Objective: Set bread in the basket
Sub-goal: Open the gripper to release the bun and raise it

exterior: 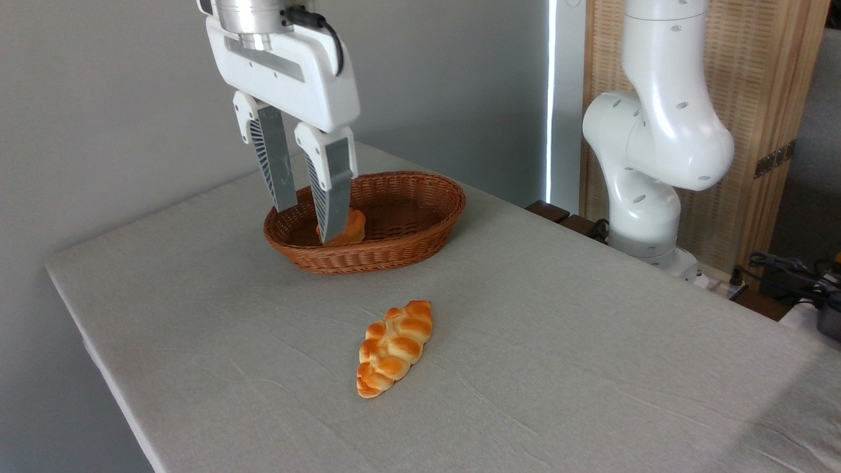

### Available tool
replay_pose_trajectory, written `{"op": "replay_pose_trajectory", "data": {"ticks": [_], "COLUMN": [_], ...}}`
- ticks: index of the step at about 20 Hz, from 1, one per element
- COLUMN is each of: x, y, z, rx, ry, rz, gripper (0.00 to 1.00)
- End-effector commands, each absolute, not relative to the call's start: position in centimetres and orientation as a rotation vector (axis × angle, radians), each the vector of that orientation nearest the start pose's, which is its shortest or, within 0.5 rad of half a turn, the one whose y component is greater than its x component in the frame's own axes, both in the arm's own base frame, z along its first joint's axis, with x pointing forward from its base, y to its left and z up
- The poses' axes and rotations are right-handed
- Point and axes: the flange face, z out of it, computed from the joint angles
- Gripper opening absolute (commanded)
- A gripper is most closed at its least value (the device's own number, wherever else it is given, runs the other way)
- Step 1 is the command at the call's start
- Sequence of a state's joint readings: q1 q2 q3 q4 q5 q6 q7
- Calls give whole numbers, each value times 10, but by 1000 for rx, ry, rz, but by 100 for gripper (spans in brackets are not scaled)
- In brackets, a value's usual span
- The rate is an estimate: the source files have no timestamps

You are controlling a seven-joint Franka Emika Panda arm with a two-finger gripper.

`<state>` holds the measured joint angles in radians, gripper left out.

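Claw (307, 223) hangs from the upper left of the frame, pointing down over the left half of the basket (420, 226). Fingers (272, 161) are spread, a clear gap between them, nothing pinched. The right finger's tip overlaps the bread (351, 226) in this view; can't tell whether it touches or just sits in front of it. The left finger's tip ends at the basket's back-left rim.

Bread is inside the basket, resting on the basket floor in the left-centre part, small and orange-golden, partly hidden behind the right finger.

Basket sits on the table (591, 328), upper centre of the frame, oval, brown wicker, low walls. The rest of its interior shows only weave.

Braided loaf (394, 347) lies on the table in the lower centre of the frame, well apart from the basket and outside it, long axis running diagonally from lower left to upper right.

Table is covered with a light grey cloth, slightly creased. Arm base and white links (657, 144) stand at the upper right, beyond the table's far edge. Cables (788, 272) lie at the right edge.
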<state>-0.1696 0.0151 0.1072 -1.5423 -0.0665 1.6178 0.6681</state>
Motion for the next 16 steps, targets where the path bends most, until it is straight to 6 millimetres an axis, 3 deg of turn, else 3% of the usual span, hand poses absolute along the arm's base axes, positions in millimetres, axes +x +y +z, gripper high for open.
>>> {"op": "replay_pose_trajectory", "data": {"ticks": [1,4,16], "x": [562,561,559], "y": [-45,-55,-49], "z": [634,632,630], "rx": [-3002,-3019,-2986], "ry": [1112,1076,1110], "rz": [-83,-76,-59], "gripper": [100,100,100]}}
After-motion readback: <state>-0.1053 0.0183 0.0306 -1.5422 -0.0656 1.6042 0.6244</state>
